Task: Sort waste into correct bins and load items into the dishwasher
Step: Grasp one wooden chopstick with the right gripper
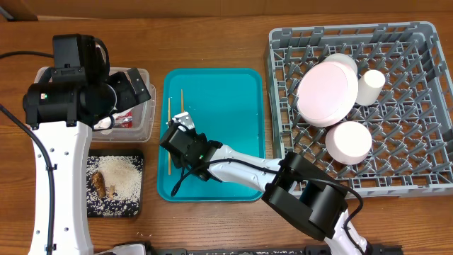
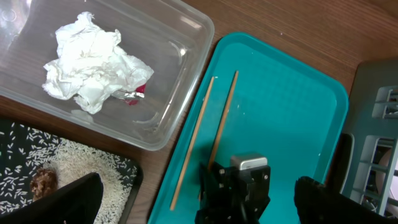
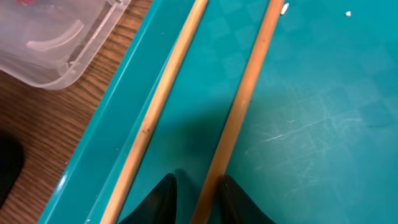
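Two wooden chopsticks (image 3: 158, 106) lie side by side along the left of the teal tray (image 1: 233, 113). My right gripper (image 3: 202, 199) is down on the tray, its jaws narrowed around the right chopstick (image 3: 245, 93). That stick rests against one finger, with a gap to the other. My left gripper (image 2: 199, 208) hangs wide open and empty near the clear tub (image 2: 180, 37), which holds the napkin (image 2: 93, 62) and red wrapper (image 2: 138, 92). Rice (image 1: 117, 177) and a brown scrap (image 1: 99, 184) lie in the black tray (image 1: 136, 159). The plate (image 1: 327, 92), bowl (image 1: 348, 140) and cup (image 1: 370, 86) sit in the dish rack (image 1: 417, 142).
A second white bowl (image 1: 340, 62) leans behind the plate in the rack. The left arm's body (image 1: 71, 99) hangs over the clear tub's left side. The right arm (image 1: 241, 170) stretches across the teal tray's lower half. Bare wooden table surrounds everything.
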Available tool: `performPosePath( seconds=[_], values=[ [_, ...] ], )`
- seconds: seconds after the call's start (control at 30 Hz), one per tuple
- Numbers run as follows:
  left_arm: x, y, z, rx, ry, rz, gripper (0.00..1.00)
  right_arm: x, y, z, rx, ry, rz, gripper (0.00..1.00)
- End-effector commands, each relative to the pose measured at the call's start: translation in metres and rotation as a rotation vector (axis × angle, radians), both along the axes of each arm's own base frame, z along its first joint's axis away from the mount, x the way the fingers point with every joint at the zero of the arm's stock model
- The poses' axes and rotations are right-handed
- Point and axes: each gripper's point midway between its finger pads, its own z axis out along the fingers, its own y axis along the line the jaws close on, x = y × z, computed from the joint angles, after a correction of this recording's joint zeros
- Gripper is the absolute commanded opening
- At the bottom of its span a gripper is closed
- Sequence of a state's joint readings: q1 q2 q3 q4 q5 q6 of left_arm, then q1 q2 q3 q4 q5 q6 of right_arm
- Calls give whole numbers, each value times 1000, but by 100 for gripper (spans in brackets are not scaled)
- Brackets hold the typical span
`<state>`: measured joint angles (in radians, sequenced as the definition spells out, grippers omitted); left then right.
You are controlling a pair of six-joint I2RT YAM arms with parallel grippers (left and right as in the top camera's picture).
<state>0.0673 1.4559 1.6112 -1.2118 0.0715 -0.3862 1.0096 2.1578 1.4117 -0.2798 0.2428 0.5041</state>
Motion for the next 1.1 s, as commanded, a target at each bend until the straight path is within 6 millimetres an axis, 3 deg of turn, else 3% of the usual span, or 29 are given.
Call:
performPosePath(
  seconds=[0.0, 0.4, 0.73, 1.07],
  values=[
    [1, -1, 6, -1, -17, 4, 100, 6, -1, 1, -12, -29, -15, 25],
    [1, -1, 6, -1, -17, 4, 100, 6, -8, -2, -42, -24, -23, 18],
    [1, -1, 6, -1, -18, 4, 100, 21, -34, 2, -155, -122, -112, 16],
    [1, -1, 6, -1, -17, 4, 100, 22, -35, 2, -158, -124, -115, 13]
  ],
)
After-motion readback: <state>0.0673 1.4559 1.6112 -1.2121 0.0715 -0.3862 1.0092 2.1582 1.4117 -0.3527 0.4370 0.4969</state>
